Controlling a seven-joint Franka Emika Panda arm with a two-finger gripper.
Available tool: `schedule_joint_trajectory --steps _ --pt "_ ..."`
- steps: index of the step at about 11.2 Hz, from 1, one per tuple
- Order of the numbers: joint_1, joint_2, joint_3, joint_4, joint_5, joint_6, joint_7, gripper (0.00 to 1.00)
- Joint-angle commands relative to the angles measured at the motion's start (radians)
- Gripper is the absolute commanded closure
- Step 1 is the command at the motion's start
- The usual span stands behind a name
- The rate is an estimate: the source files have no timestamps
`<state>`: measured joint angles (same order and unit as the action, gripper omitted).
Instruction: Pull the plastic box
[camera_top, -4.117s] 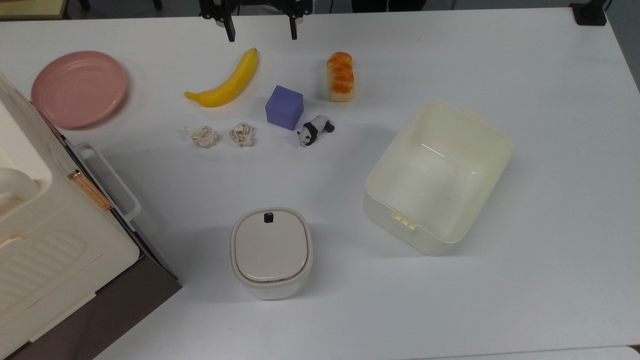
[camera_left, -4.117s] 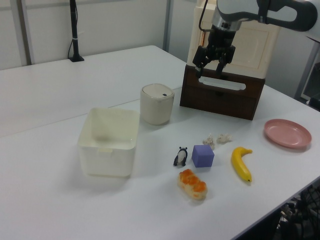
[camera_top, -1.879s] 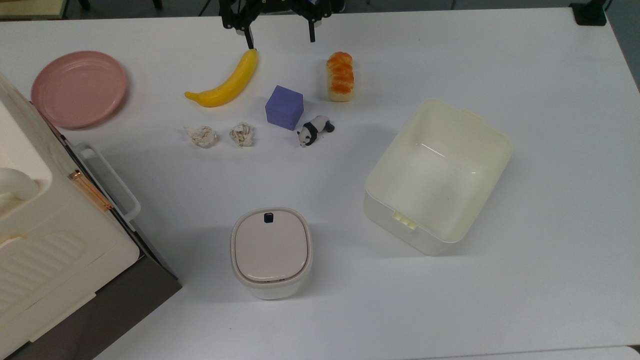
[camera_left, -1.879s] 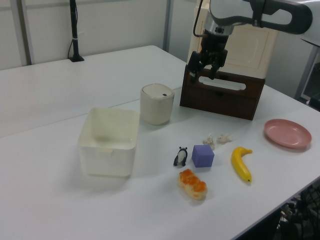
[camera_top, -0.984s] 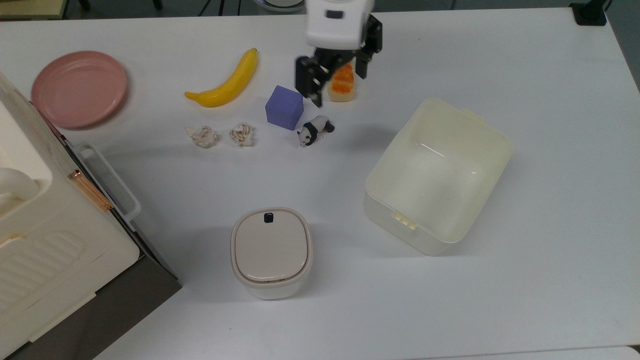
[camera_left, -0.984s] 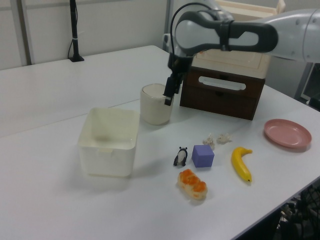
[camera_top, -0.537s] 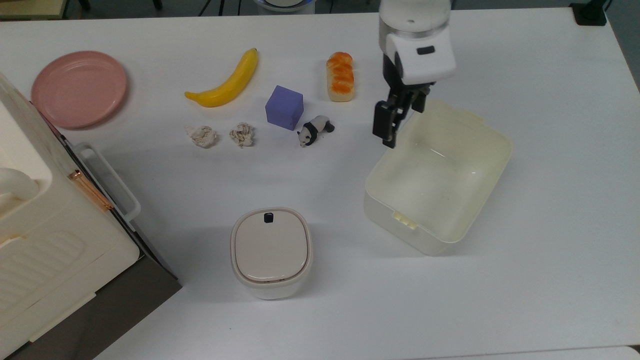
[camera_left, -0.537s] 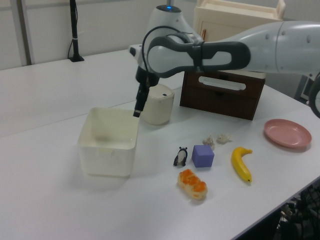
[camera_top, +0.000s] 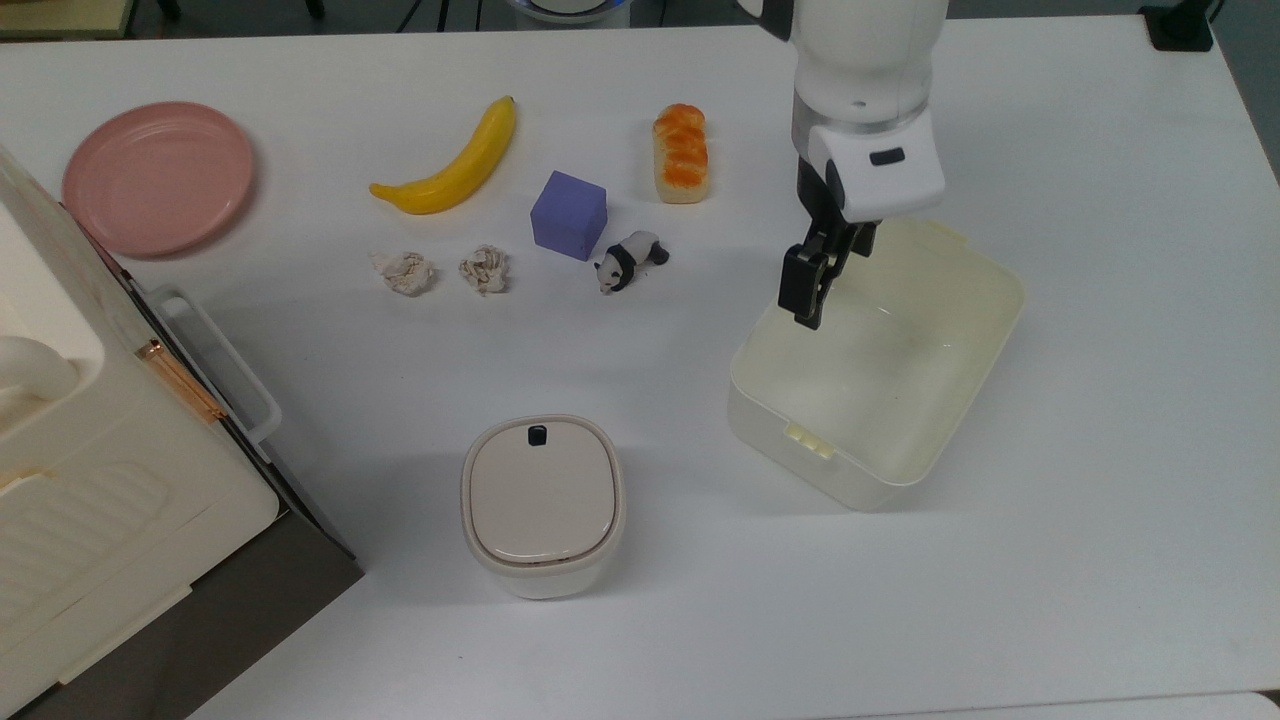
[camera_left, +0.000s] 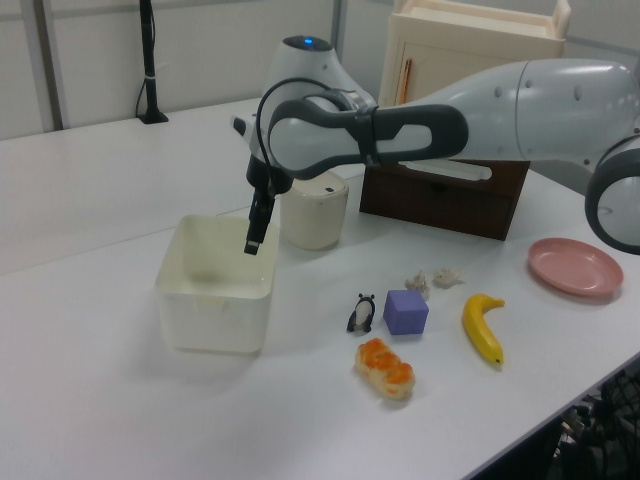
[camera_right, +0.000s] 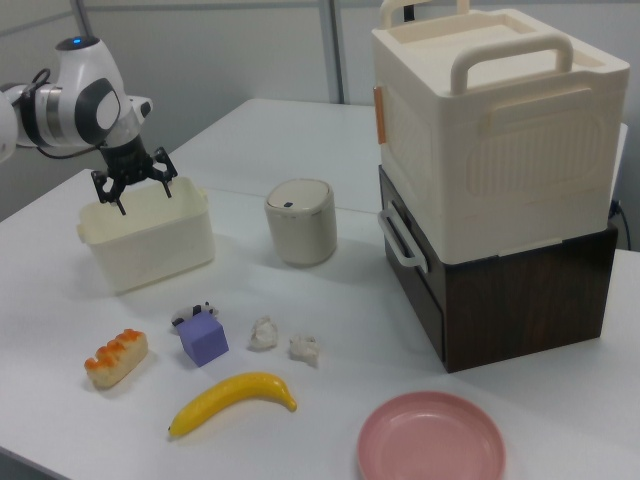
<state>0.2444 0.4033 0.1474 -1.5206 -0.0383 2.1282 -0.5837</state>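
The plastic box (camera_top: 838, 470) is a lidless cream tub lying askew on the white table at the top view's right; it shows too in the left view (camera_left: 214, 316) and the right view (camera_right: 152, 242). My gripper (camera_top: 830, 268) hangs on the white arm over the tub's rim nearest the panda, fingers pointing down. In the right view the gripper (camera_right: 144, 196) is open, with its two black fingers spread over the tub and nothing between them. In the left view one finger (camera_left: 253, 236) hangs just above the tub's opening. Whether a finger touches the rim I cannot tell.
A lidded bin (camera_top: 543, 505) with a black button stands at the top view's left of the tub. A toy panda (camera_top: 628, 260), purple cube (camera_top: 568, 215), bread (camera_top: 681, 152), banana (camera_top: 455, 165), paper balls (camera_top: 403, 272) and pink plate (camera_top: 158, 177) lie beyond. A big cabinet (camera_top: 80, 480) fills the left corner.
The arm swung from the table's far edge over the bread and panda to the tub, then came lower over its rim. The tub has not moved.
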Motion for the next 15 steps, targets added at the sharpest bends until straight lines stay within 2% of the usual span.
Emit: schedule_joint_trajectory --steps 1,6,9,12,15 --pt "0.022 0.057 -0.002 0.019 -0.061 0.012 0.019 0.00" --pt "0.021 0.049 -0.003 -0.050 -0.138 0.010 0.012 0.00" --pt "0.016 0.039 -0.008 -0.090 -0.144 0.010 0.012 0.00" --pt "0.012 -0.012 -0.011 -0.151 -0.157 0.006 0.012 0.00" --pt "0.007 -0.037 -0.038 -0.177 -0.157 -0.004 0.015 0.00"
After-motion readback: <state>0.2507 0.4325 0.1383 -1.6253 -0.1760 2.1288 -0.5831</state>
